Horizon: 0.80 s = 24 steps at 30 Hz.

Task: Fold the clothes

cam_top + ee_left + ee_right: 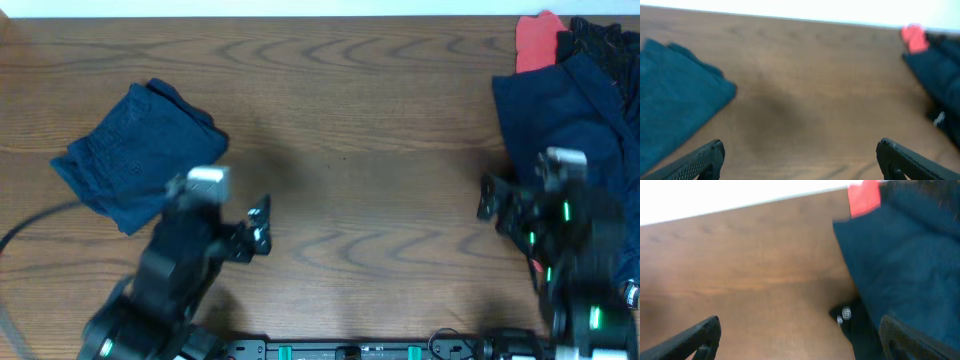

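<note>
While both hover above the worktop (360,110), the left end effector (260,225) and the right end effector (486,197) each hold their fingers wide apart, gripping nothing. The folded navy garment (140,150) lies at the left; the other clothes (575,100) are heaped at the right edge, partly cut off. There, the coral-red piece (537,40) shows only a corner, and the black piece (600,40) is blurred.
</note>
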Tool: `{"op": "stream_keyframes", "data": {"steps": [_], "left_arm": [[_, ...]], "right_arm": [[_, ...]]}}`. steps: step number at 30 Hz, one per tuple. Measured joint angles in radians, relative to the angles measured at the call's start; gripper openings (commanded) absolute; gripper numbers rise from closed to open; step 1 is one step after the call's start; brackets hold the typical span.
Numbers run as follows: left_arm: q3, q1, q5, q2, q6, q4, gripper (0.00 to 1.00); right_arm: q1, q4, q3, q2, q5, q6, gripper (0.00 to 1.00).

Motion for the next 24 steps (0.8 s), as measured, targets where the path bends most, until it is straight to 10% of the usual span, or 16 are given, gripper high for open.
{"op": "stream_keyframes", "data": {"steps": [9, 24], "left_arm": [[-0.034, -0.006, -0.05, -0.222, -0.02, -0.003, 0.98], [-0.034, -0.006, -0.062, -0.228, -0.02, -0.118, 0.98]], "right_arm": [[0.0, -0.22, -0.083, -0.382, 0.007, -0.002, 0.99], [0.0, -0.466, -0.093, -0.405, 0.01, -0.002, 0.99]]}}
